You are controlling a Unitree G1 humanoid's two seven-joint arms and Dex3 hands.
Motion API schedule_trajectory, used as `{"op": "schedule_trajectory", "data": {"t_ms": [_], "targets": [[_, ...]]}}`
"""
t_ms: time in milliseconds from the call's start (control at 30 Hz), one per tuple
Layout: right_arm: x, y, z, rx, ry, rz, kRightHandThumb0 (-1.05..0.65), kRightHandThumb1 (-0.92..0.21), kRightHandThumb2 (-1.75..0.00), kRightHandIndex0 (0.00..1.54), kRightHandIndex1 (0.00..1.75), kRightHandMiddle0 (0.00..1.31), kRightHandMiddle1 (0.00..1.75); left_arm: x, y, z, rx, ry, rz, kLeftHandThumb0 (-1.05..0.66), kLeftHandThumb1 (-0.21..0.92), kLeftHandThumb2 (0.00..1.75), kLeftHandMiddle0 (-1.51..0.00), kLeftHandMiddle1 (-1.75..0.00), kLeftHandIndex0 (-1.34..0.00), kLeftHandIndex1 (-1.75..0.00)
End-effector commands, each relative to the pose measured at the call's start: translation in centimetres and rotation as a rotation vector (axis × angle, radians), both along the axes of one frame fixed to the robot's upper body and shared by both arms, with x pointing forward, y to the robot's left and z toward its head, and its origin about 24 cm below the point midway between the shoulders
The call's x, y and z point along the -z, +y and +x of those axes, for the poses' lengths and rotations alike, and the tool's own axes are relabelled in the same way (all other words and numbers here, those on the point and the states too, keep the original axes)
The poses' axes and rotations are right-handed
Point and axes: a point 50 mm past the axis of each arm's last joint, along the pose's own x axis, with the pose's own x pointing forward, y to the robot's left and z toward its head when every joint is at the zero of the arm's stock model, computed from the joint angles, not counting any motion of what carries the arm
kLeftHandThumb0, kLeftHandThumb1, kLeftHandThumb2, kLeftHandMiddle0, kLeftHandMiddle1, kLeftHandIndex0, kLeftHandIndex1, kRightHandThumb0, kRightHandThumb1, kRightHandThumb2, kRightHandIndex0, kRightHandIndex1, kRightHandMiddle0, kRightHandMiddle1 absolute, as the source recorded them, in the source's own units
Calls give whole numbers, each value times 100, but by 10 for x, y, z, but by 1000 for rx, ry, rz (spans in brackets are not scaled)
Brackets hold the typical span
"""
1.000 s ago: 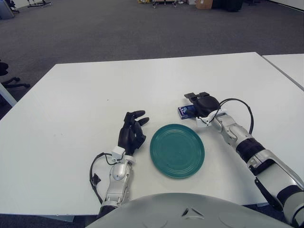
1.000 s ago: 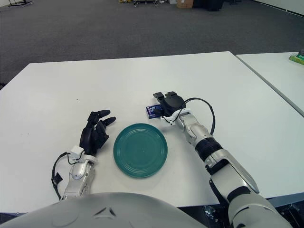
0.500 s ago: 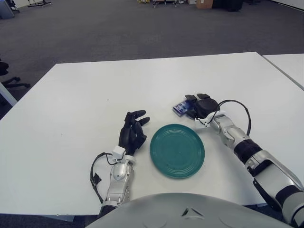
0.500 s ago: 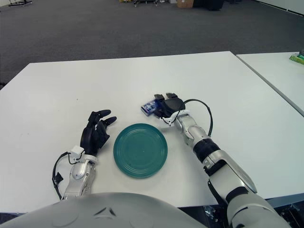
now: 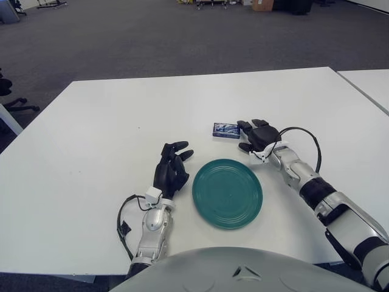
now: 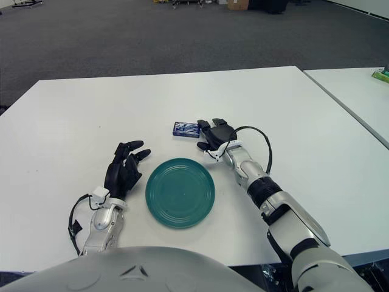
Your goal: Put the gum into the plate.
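In from the near edge of the white table (image 5: 79, 152), at about 10 o'clock from the plate, the left hand (image 5: 170, 167) is seen, its forearm running back toward the robot's body. Its dark fingers (image 5: 178, 146) are loosely spread and pointed away toward 12 o'clock, and nothing is held in them. The hand is shown just beside the plate's left rim; whether it touches the tabletop cannot be told.

The teal plate (image 5: 227, 192) is laid flat on the table, near the front edge and a little right of centre. Nothing is seen in it.

Beyond the plate, at about 1 o'clock from its centre, the right hand (image 5: 259, 135) is found, with its silver forearm and a looped black cable trailing back toward 4 o'clock. Its fingers (image 5: 244, 126) are opened and stretched toward 10 o'clock, and nothing is gripped by them.

The gum (image 5: 226, 130), a small blue pack, is lying flat on the table at about 12 o'clock from the plate, outside the plate and apart from its rim. It is placed just beside the right hand's fingertips, at roughly 9 o'clock from them; contact between the two cannot be made out.

Behind the table, grey carpet (image 5: 121, 42) is spread out to the far side of the room.
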Motion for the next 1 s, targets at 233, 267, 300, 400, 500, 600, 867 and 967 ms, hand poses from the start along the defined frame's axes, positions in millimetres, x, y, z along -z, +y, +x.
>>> {"op": "schedule_trajectory", "data": {"t_ms": [233,267,300,400,500,600,867,967], "targets": [[67,-19,-84,-116,444,-193,-105,-92,-87,10,1,0,15,12,-21,-8,-38,88,-115,-92,92,89,-41,-87,-24,-119],[66,-19,-83,-124,444,-199,-105,-92,-87,10,1,0,15,12,-21,-8,-39,88,-120,-92,92,89,-42,-87,-24,-119],[64,-20,-80,-134,443,-206,-105,-92,-86,11,1,0,15,12,-21,-8,-41,87,-126,-91,92,89,-41,-86,-24,-118],[61,-19,-74,-153,433,-220,-105,-92,-86,12,1,0,15,12,-21,-7,-47,85,-136,-91,92,88,-41,-86,-23,-118],[55,-18,-65,-163,420,-226,-105,-92,-86,13,1,0,15,12,-21,-7,-50,84,-139,-90,92,88,-42,-85,-23,-118],[42,-13,-49,-172,397,-240,-105,-92,-86,13,1,0,15,11,-21,-7,-53,85,-144,-90,92,87,-42,-86,-24,-118],[27,-9,-30,-158,364,-243,-105,-92,-87,13,1,0,12,12,-21,-5,-52,89,-142,-92,92,88,-42,-85,-24,-118],[22,-5,-16,-125,345,-236,-105,-92,-87,13,1,0,10,13,-20,-4,-52,90,-144,-92,92,88,-43,-85,-24,-119]]}}
